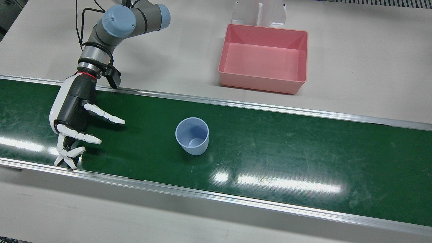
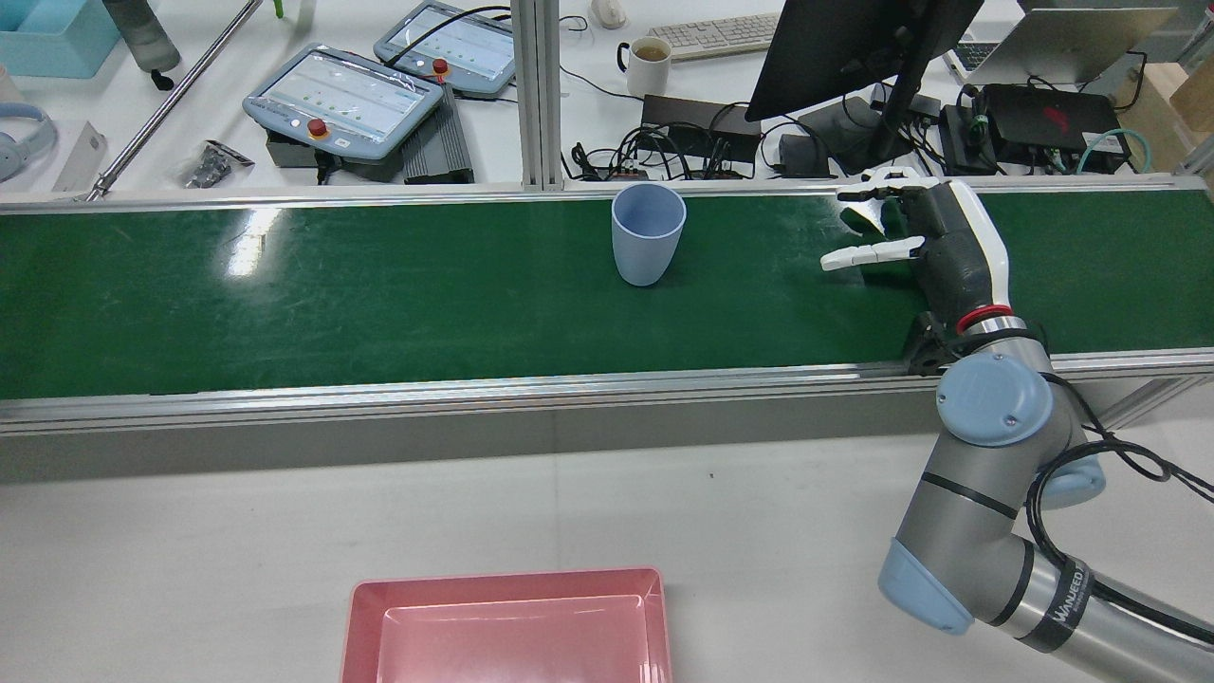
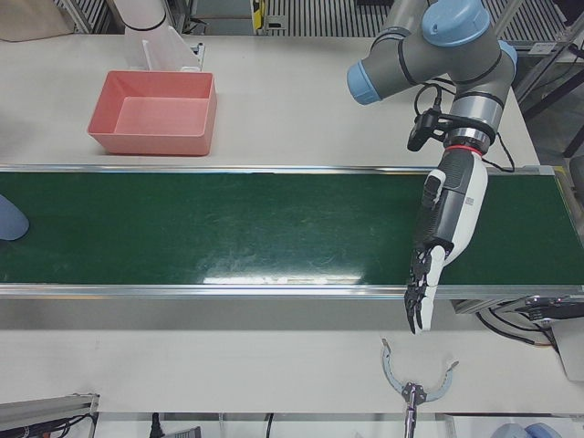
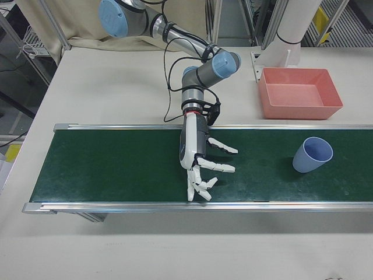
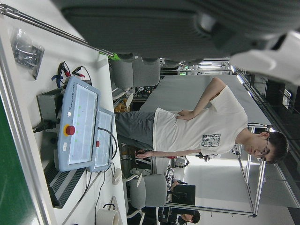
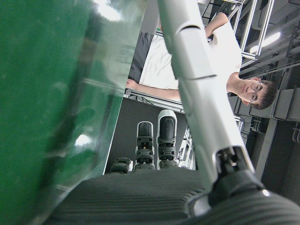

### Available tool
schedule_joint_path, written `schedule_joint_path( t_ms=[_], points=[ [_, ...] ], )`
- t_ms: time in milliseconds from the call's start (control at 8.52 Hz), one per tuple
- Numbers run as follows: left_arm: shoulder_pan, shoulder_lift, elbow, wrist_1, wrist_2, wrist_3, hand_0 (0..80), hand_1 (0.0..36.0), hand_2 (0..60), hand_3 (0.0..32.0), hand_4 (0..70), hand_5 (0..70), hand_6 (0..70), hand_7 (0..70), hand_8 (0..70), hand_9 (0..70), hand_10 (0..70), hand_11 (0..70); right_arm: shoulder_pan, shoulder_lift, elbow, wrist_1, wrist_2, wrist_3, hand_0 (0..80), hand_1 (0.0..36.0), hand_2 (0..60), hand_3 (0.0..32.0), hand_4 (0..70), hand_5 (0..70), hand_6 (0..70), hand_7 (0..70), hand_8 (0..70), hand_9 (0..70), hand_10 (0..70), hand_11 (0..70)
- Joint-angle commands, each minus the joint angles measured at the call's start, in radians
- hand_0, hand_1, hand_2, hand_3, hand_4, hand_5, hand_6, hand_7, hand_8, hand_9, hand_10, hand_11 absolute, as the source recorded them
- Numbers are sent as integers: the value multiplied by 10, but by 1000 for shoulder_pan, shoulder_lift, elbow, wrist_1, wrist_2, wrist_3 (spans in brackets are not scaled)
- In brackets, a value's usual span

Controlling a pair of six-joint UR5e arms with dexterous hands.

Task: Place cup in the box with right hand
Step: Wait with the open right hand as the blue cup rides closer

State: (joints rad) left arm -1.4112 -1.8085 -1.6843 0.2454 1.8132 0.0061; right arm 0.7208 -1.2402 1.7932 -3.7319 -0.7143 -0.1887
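Gleaming green belt (image 1: 303, 145), cluttered desk (image 2: 664, 85) behind

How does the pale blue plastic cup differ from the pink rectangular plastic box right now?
The pale blue plastic cup is round and tall; the pink rectangular plastic box is wide and shallow. The cup stands on the green belt; the box sits on the white table beyond it. Both are upright and empty.

Green belt (image 1: 303, 152) carries an upright blue cup (image 1: 192, 136); pink box (image 1: 263, 59) probably rests on the white table (image 1: 371, 67)
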Motion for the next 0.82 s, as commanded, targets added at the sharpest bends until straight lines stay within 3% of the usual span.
schedule_joint_path(
  t_ms=[0,117,235,352,704],
  points=[
    [0,0,0,0,0,0,0,0,0,0,0,0,0,0,0,0,0,0,3,2,0,0,-4,0,800,251,0,0,581,87,138,624,99,238,9,39],
    [0,0,0,0,0,0,0,0,0,0,0,0,0,0,0,0,0,0,5,2,0,-2,-5,0,800,206,0,0,597,72,135,632,93,235,2,24],
    [0,0,0,0,0,0,0,0,0,0,0,0,0,0,0,0,0,0,5,4,2,-2,-5,-2,644,133,0,0,612,48,128,626,84,226,0,4],
    [0,0,0,0,0,0,0,0,0,0,0,0,0,0,0,0,0,0,3,4,2,-6,-7,-2,568,78,0,0,622,31,122,627,77,220,0,0],
    [1,0,0,0,0,0,0,0,0,0,0,0,0,0,0,0,0,0,5,5,3,-6,-7,-2,549,60,0,0,632,24,120,627,75,219,0,0]
  ],
)
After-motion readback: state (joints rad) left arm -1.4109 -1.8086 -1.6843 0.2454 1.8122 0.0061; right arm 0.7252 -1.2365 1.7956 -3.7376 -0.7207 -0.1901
